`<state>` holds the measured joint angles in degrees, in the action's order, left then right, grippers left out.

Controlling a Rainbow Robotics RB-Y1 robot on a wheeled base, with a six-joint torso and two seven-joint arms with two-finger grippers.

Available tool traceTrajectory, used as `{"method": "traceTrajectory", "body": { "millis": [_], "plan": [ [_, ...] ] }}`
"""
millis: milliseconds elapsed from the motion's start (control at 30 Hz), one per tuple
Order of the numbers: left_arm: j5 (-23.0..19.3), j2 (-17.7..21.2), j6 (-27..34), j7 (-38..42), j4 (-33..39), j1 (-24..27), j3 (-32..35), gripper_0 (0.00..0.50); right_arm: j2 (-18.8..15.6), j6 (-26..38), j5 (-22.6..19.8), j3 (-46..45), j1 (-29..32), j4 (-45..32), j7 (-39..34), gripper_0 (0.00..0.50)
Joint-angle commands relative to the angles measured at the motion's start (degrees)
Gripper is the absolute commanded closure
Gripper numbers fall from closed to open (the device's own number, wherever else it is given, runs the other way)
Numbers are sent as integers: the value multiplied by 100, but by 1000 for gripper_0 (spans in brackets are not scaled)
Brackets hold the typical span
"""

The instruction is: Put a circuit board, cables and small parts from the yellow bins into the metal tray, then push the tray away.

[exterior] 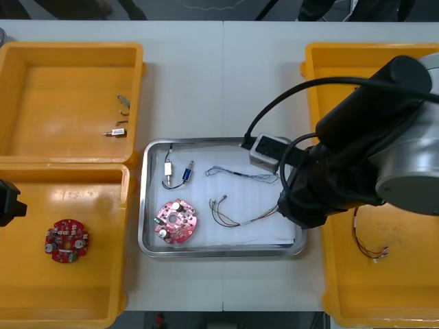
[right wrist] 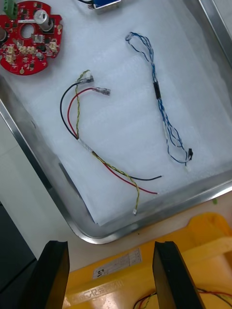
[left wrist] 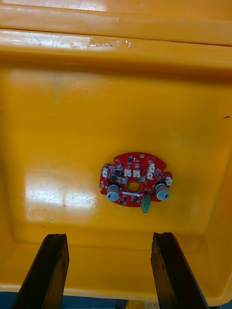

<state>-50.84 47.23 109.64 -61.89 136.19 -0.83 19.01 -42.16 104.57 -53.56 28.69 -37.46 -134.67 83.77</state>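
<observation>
The metal tray (exterior: 152, 247), white inside, holds a red circuit board (exterior: 176, 221), two small metal parts (exterior: 180, 175), a blue and white cable (exterior: 240, 173) and a red and yellow cable (exterior: 230, 216). My right gripper (right wrist: 111, 277) is open with nothing between its fingers, above the tray's rim (right wrist: 43, 164) and the edge of the near right bin (right wrist: 193, 251). The red and yellow cable (right wrist: 96, 145) and the blue and white cable (right wrist: 162, 106) lie just beyond its fingertips. My left gripper (left wrist: 108, 275) hangs open over the near left bin (left wrist: 58, 120), above a second circuit board (left wrist: 135, 181).
The far left bin (exterior: 41, 96) holds several small metal parts (exterior: 120, 116). The near left bin's board (exterior: 67, 240) lies near the middle. Another cable (exterior: 370, 243) lies in the near right bin (exterior: 384, 288). My right arm (exterior: 370, 151) covers much of the right side.
</observation>
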Motion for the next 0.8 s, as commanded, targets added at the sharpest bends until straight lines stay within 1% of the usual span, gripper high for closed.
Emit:
{"method": "traceTrajectory", "body": {
  "millis": [33, 100, 200, 233, 267, 367, 500, 567, 600, 633, 667, 700, 800],
  "plan": [
    [-49, 243, 36, -508, 13, -93, 182, 0, 225, -95, 425, 734, -516, -77, 693, 0],
    [-49, 243, 36, -508, 13, -93, 182, 0, 366, -104, 469, 910, -595, 28, 790, 0],
    [-49, 243, 36, -508, 13, -93, 182, 0, 674, -148, 680, 1253, -692, 178, 878, 0],
    [-49, 243, 36, -508, 13, -93, 182, 0, 674, -148, 680, 1253, -692, 178, 878, 0],
    [-49, 243, 36, -508, 13, -93, 182, 0, 806, -244, 812, 1499, -754, 274, 896, 0],
    [-49, 243, 36, -508, 13, -93, 182, 0, 973, -473, 1032, 1921, -806, 459, 939, 0],
    [-49, 243, 36, -508, 13, -93, 182, 0, 1140, -939, 1331, 2448, -806, 766, 983, 0],
    [-49, 243, 36, -508, 13, -93, 182, 0, 1219, -1141, 1506, 2694, -806, 898, 1001, 0],
    [-49, 243, 36, -508, 13, -93, 182, 0, 1280, -1229, 1665, 2852, -806, 969, 1010, 0],
    [-49, 243, 36, -508, 13, -93, 182, 0, 1350, -1290, 1805, 3010, -806, 1039, 1019, 0],
    [-49, 243, 36, -508, 13, -93, 182, 0, 1350, -1290, 1805, 3010, -806, 1039, 1019, 0],
    [-49, 243, 36, -508, 13, -93, 182, 0, 1430, -1308, 1911, 3142, -806, 1162, 1019, 0],
    [-49, 243, 36, -508, 13, -93, 182, 0, 1544, -1308, 1981, 3300, -815, 1303, 1027, 0]
  ]
}}
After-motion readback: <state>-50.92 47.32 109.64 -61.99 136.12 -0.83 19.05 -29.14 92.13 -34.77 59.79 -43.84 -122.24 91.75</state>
